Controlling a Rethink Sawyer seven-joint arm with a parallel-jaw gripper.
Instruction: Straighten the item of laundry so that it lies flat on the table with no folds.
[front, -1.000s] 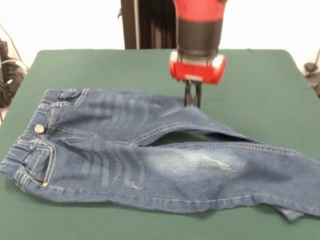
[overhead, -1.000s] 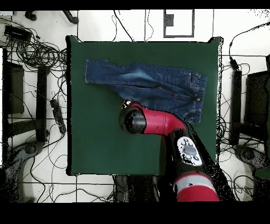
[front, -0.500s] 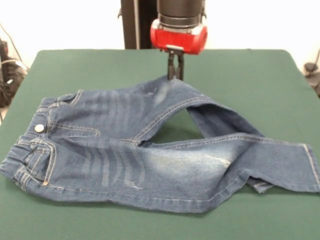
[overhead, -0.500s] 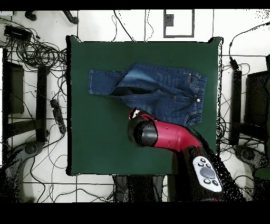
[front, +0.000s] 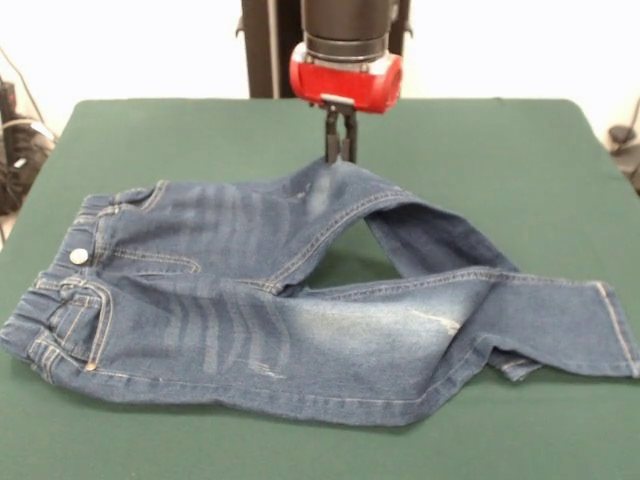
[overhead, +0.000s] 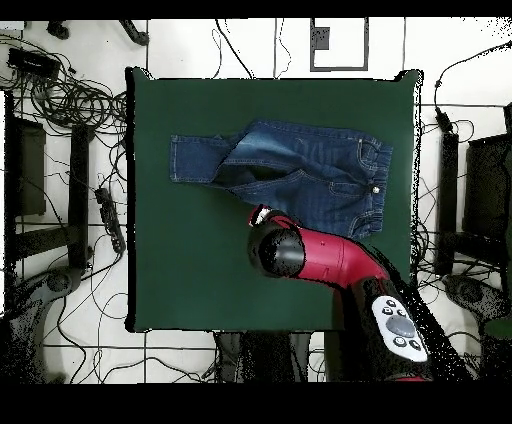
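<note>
No brand name, label or lettering can be read anywhere on the jeans (front: 250, 300) or the arm. The jeans are blue denim with tan stitching, pale faded patches over the thighs, whisker-like fade lines near the hips, a gathered elastic waistband and a round metal button (front: 78, 257). They lie on the worktop (front: 500, 160), a flat dark green surface with a matte, felt-like look, in its middle, waistband toward the left of the front view and the legs running right.

The near leg lies mostly flat, with its hem (front: 615, 335) at the right and a small flap of cloth tucked under near it. The far leg is drawn up into a peak at its outer seam and doubles back under the near leg, leaving a triangular gap of green between them.

The gripper (front: 339, 148), black fingers below a red cuff and black cylinder, has its fingers closed on the denim at that peak. From overhead, the arm (overhead: 320, 255) only partly hides the gripper.
</note>
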